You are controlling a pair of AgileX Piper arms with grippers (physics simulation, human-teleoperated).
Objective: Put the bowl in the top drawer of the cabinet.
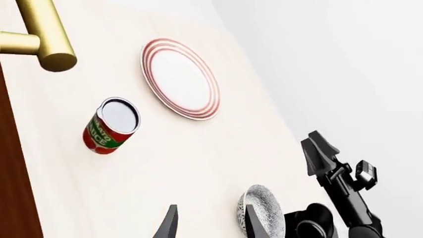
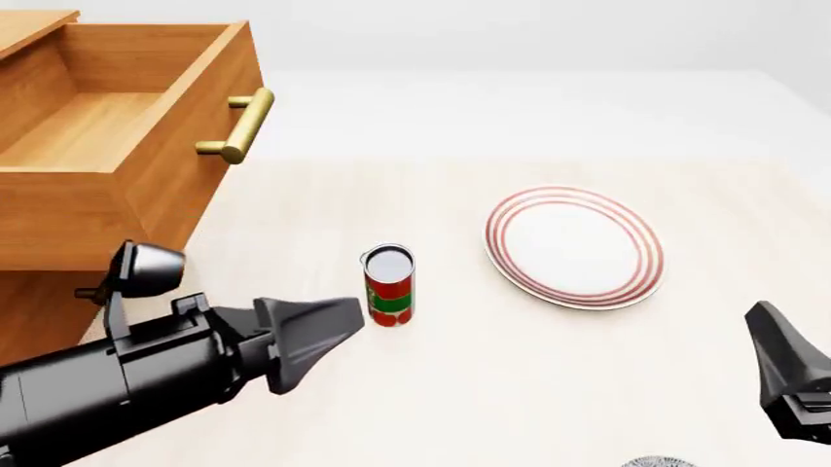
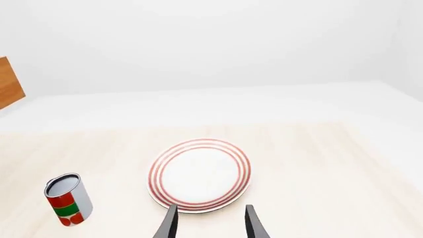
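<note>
The speckled bowl (image 1: 262, 196) sits on the table near the front edge; in the front view only a sliver of the bowl (image 2: 660, 461) shows at the bottom. The top drawer (image 2: 156, 185) of the cabinet (image 2: 39, 302) stands pulled out, its inside bare, with its brass handle (image 2: 240, 125) facing the table. My left gripper (image 2: 341, 321) hovers open beside the cabinet, apart from the bowl; in its wrist view the left gripper (image 1: 211, 225) holds nothing. My right gripper (image 2: 776, 341) is at the right edge, open and holding nothing, and in its wrist view the right gripper (image 3: 210, 224) points toward the plate.
A flat white plate with red rings (image 2: 575, 245) lies right of centre. A red and green can (image 2: 388, 284) stands upright between the plate and the cabinet. The right arm (image 1: 340, 198) shows close behind the bowl in the left wrist view.
</note>
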